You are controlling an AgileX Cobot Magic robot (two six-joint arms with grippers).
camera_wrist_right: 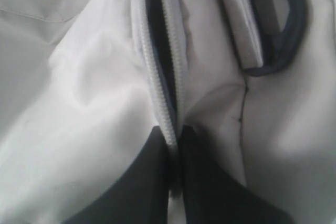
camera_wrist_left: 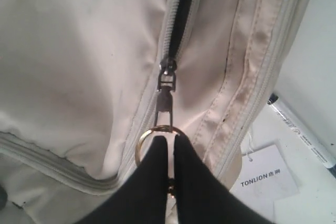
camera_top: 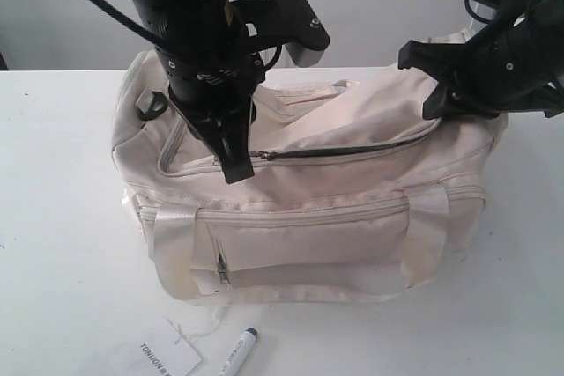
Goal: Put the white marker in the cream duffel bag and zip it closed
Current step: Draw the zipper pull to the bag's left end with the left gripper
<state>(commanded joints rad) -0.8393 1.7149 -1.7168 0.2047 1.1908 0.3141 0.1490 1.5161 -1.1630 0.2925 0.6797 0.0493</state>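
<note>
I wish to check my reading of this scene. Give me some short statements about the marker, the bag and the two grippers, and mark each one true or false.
1. The white marker lies on the table, outside the cream duffel bag. True.
2. The top zipper is fully closed. False: a dark gap runs along much of it, so it is partly open.
3. The left gripper pinches the gold keyring on the zipper pull. True.
4. The right gripper hangs open above the table. False: it is shut on the bag's fabric beside the zipper.
</note>
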